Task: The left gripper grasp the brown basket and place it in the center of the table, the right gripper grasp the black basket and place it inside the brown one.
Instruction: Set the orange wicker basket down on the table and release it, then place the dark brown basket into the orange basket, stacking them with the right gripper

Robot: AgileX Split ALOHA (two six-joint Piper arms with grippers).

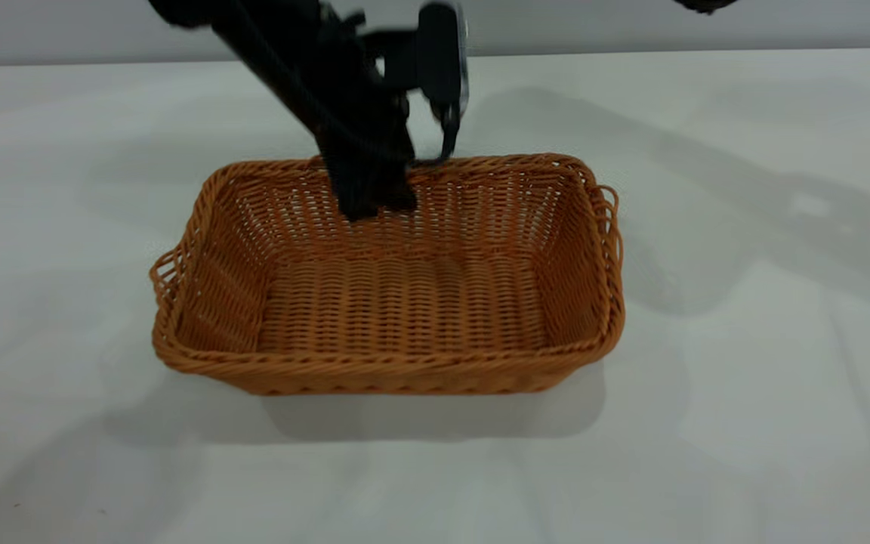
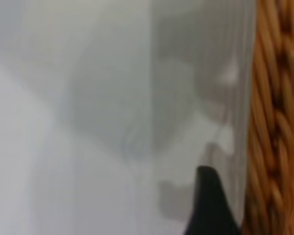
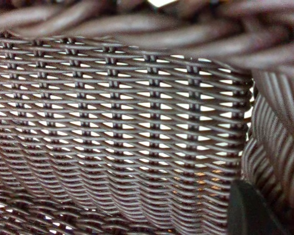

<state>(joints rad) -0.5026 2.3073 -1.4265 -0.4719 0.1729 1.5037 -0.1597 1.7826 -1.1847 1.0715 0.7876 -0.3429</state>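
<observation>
The brown basket [image 1: 397,302] stands upright in the middle of the white table [image 1: 745,302]. My left gripper [image 1: 408,177] is at the middle of its far long rim, one finger inside the basket and one outside, and is open. In the left wrist view the outer finger [image 2: 210,208] stands just beside the braided rim [image 2: 279,117]. The right wrist view is filled by the black basket's woven wall [image 3: 127,127] and its rim [image 3: 186,34]. One right finger [image 3: 252,210] lies against the weave, and the gripper is shut on the basket. The black basket is out of the exterior view.
Only a dark bit of the right arm [image 1: 707,4] shows at the top edge of the exterior view. Arm shadows fall across the table at the right. White wall runs behind the table's far edge.
</observation>
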